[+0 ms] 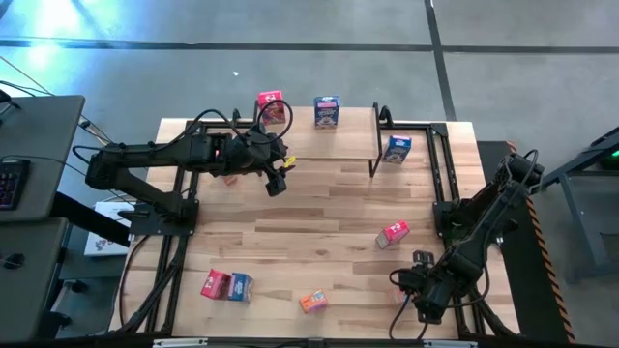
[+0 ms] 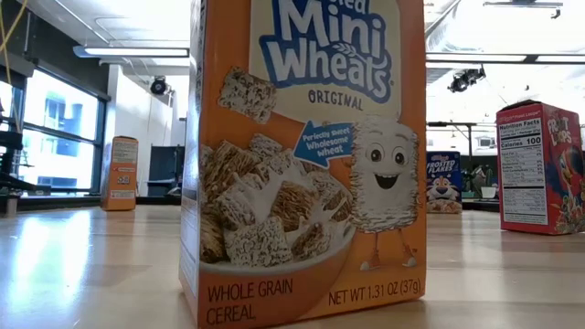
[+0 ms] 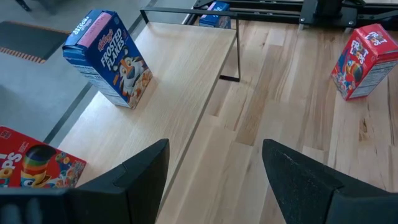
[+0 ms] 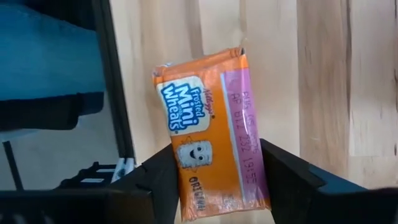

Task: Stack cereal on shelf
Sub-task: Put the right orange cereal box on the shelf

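Two boxes [image 1: 327,112] on shelf [image 1: 348,130], rest on worktop [image 1: 319,222]; right pincer [image 4: 214,186] closing on orange box [image 4: 211,134], left pincer [image 3: 214,171] apart.

Mini Wheats box [image 2: 306,164]: top + bottom cut by low-view edge, blocks mid table | red box [image 3: 34,167]: cut off at left-wrist edge | orange box [image 4: 211,134]: lower end visible betw right gripper [image 4: 217,186] fingers | box print in high view: too small to read
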`<state>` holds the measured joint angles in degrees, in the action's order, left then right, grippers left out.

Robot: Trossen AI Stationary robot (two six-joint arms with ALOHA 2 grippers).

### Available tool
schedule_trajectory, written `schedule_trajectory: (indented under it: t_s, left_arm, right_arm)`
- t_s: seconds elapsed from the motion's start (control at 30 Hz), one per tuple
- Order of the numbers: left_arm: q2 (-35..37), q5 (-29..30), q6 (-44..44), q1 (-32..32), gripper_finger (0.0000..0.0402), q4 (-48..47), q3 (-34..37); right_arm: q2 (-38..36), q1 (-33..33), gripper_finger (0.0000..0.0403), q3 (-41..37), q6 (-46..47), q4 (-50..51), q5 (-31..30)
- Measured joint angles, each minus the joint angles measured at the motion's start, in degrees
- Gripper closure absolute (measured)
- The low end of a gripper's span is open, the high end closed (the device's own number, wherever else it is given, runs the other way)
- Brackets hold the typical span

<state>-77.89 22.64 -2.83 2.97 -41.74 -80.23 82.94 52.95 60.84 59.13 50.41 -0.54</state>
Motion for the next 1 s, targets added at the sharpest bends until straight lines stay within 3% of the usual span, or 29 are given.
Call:
schedule_trajectory:
  t_s: [0.27, 1.0]
  left_arm:
    - [0.0, 0.0, 0.0, 0.0, 0.0153, 0.0, 0.0]
    - [0.0, 0.0, 0.0, 0.0, 0.0153, 0.0, 0.0]
  right_arm:
    - [0.0, -3.2, 0.022, 3.6, -2.5, 2.4, -0.9]
    - [-0.6, -9.0, 0.024, 3.8, -7.0, 1.6, 0.0]
